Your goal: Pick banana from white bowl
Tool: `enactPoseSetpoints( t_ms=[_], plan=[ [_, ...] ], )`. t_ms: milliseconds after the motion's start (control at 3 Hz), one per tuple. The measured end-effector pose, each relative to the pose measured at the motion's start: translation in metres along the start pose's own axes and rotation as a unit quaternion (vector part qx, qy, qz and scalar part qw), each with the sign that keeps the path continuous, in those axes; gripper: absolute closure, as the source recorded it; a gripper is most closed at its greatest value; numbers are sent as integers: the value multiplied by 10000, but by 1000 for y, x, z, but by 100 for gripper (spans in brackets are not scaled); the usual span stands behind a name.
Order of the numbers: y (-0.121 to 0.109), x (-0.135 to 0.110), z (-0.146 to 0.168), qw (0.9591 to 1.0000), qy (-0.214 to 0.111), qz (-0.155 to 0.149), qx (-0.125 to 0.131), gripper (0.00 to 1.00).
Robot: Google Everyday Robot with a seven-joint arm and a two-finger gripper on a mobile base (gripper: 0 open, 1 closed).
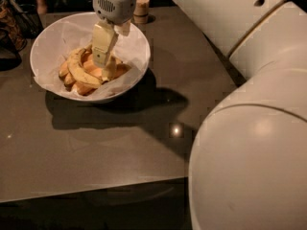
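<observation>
The white bowl [48,42], lined with crinkled white paper, stands at the back left of the dark table. It holds a slim curved yellow banana [80,73], stubby orange pieces [82,87] and a thicker yellow banana [112,68], which my gripper mostly hides. My gripper [102,61] reaches straight down from above into the middle of the bowl and sits among the fruit, touching or very close to the thicker banana.
A glass with a pale brown drink [140,5] stands just behind the bowl. Dark objects [10,30] sit at the table's left edge. My white arm [249,128] fills the right side. The table's front edge [96,188] runs across the bottom.
</observation>
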State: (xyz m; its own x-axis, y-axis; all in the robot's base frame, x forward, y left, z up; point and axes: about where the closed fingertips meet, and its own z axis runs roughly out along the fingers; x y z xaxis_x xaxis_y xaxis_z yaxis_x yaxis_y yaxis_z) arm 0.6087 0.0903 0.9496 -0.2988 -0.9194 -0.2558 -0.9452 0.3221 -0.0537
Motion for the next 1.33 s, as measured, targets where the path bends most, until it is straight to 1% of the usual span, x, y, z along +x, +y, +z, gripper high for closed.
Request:
enactPoseSetpoints(
  t_ms=[667,1000,1333],
  plan=[
    [4,-8,12,9997,150,153,-131,20],
    [7,-15,12,9994,239,193,-144,20],
    [6,-22,13,9993,253,223,-149,20]
  ],
)
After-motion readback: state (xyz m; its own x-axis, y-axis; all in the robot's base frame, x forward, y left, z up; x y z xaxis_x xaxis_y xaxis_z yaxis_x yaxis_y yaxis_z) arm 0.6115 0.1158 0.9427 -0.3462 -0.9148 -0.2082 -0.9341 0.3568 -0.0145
